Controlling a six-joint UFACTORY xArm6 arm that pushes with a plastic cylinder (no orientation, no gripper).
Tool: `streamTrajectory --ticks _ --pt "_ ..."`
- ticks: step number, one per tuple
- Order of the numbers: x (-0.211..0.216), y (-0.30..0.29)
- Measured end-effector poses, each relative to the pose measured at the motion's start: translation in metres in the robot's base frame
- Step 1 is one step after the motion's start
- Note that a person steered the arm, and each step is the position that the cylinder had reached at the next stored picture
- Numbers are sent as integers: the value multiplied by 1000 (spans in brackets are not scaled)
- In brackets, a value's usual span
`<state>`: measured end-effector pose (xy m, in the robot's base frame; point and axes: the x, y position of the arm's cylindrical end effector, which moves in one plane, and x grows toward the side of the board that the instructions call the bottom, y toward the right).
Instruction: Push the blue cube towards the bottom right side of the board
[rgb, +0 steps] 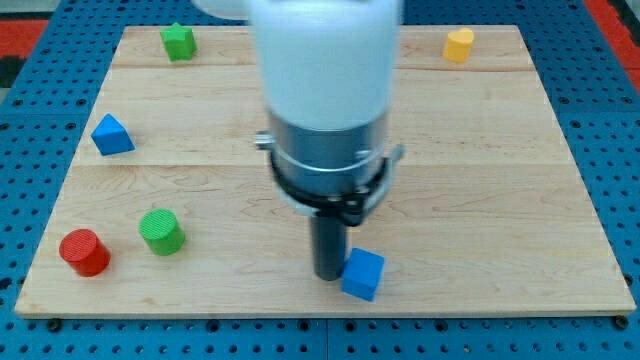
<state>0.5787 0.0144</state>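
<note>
The blue cube (362, 274) sits near the view's bottom edge of the wooden board (500, 200), a little right of centre. My tip (329, 274) is right against the cube's left side. The rod and the arm's grey and white body rise above it and hide the middle of the board.
A green cylinder (161, 231) and a red cylinder (83, 252) stand at the bottom left. A blue triangular block (111, 134) is at the left. A green star block (178, 41) is at the top left, a yellow block (459, 45) at the top right.
</note>
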Motion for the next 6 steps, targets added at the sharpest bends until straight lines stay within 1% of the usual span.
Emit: streamTrajectory --ticks 2,4,5,6 --pt "39 7" --pt "10 67" --pt "8 42" --pt "-8 45"
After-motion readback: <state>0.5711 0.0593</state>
